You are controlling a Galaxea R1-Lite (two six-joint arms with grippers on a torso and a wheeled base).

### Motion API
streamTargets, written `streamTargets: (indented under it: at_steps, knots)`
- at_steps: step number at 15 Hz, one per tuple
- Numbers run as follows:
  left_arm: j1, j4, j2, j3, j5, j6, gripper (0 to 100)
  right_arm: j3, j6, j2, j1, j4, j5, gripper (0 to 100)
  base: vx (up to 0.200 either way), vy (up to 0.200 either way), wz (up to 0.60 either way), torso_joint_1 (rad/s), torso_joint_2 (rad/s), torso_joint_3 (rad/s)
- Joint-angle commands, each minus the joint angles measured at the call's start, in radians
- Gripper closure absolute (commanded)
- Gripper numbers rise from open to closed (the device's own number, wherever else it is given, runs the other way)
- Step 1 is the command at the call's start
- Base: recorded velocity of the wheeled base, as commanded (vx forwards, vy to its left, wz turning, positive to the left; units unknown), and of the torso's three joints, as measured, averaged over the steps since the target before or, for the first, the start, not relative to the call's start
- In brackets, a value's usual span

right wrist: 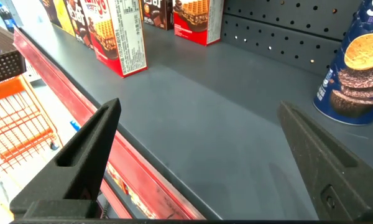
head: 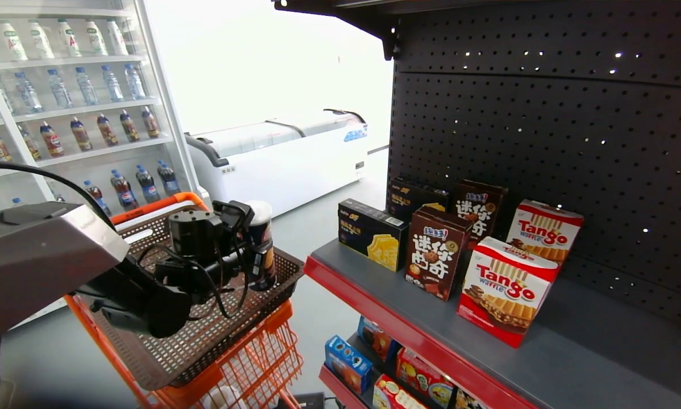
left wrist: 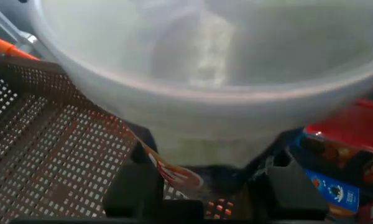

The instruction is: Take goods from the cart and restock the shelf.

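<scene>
Gripping the chip canister (head: pixel 260 244) mid-body with my left tool (head: pixel 242 255), upright in the cart basket (head: pixel 204 346). It's probably light, stiff-walled and kinda slick, so I'd squeeze the middle gently, not the plastic lid. My right tool (right wrist: pixel 199 118) hangs wide open over the shelf (head: pixel 573 352).

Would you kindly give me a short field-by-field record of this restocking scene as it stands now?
left gripper: left gripper shut on the dark cylindrical snack can with a pale lid
can location: over the brown mesh basket of the orange wire cart
right gripper: right gripper open, above the bare grey shelf board
shelf stock: red-and-white wafer boxes, brown biscuit boxes, black-and-yellow box, blue cylindrical can
restocking: snack can not yet on the shelf
</scene>
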Motion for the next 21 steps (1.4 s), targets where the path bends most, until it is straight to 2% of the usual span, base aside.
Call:
streamTargets:
  at_steps: [1, 3, 4, 5, 7, 8, 11, 12, 13, 15, 16, 18, 19, 21]
  knots:
    - [-0.03, 0.03, -0.13, 0.005, 0.036, -0.009, 100, 0.0, 0.0, 0.001, 0.0, -0.001, 0.001, 0, 0.0, 0.0, 0.0, 0.0, 0.0, 0.0]
    - [-0.035, 0.244, -0.257, -0.014, 0.01, -0.006, 100, 0.0, 0.0, 0.001, 0.0, 0.001, 0.001, 0, 0.0, 0.0, 0.0, 0.0, 0.0, 0.0]
    - [-0.035, 0.333, -0.311, -0.023, -0.05, -0.007, 100, 0.0, 0.0, 0.001, 0.0, 0.001, 0.001, 0, 0.0, 0.0, 0.0, 0.0, 0.0, 0.0]
    - [-0.032, 0.389, -0.352, -0.023, -0.137, -0.009, 100, 0.0, 0.0, 0.001, 0.0, 0.001, 0.001, 0, 0.0, 0.0, 0.0, 0.0, 0.0, 0.0]
    - [-0.023, 0.445, -0.427, -0.017, -0.32, -0.011, 100, 0.0, 0.0, 0.001, 0.0, 0.001, 0.001, 0, 0.0, 0.0, 0.0, 0.0, 0.0, 0.0]
    - [-0.018, 0.467, -0.444, -0.018, -0.367, -0.011, 100, 0.0, 0.0, 0.001, 0.0, 0.001, 0.001, 0, 0.0, 0.0, 0.0, 0.0, 0.0, 0.0]
    - [-0.024, 0.511, -0.489, -0.023, -0.406, -0.017, 100, 0.0, 0.0, 0.001, 0.0, 0.001, 0.001, 0, 0.0, 0.0, 0.0, 0.0, 0.0, 0.0]
    - [-0.046, 0.534, -0.519, -0.023, -0.449, -0.046, 100, 0.0, 0.0, 0.001, 0.0, -0.001, 0.001, 0, 0.0, 0.0, 0.0, 0.0, 0.0, 0.0]
    - [-0.058, 0.539, -0.545, -0.028, -0.463, -0.078, 100, 0.0, 0.0, 0.001, 0.0, 0.001, 0.001, 0, 0.0, 0.0, 0.0, 0.0, 0.0, 0.0]
    - [-0.064, 0.545, -0.575, -0.034, -0.479, -0.089, 100, 0.0, 0.0, 0.001, 0.0, -0.001, 0.001, 0, 0.0, 0.0, 0.0, 0.0, 0.0, 0.0]
    - [-0.099, 0.547, -0.585, -0.034, -0.499, -0.092, 100, 0.0, 0.0, 0.001, 0.0, -0.001, 0.001, 0, 0.0, 0.0, 0.0, 0.0, 0.0, 0.0]
    - [-0.142, 0.531, -0.578, -0.043, -0.499, -0.089, 100, 0.0, 0.0, 0.001, 0.0, 0.001, 0.001, 0, 0.0, 0.0, 0.0, 0.0, 0.0, 0.0]
    - [-0.167, 0.508, -0.564, -0.068, -0.502, -0.126, 100, 0.0, 0.0, 0.001, 0.0, 0.001, 0.001, 0, 0.0, 0.0, 0.0, 0.0, 0.0, 0.0]
    - [-0.211, 0.537, -0.556, -0.101, -0.499, -0.136, 100, 0.0, 0.0, 0.001, 0.0, -0.001, 0.001, 0, 0.0, 0.0, 0.0, 0.0, 0.0, 0.0]
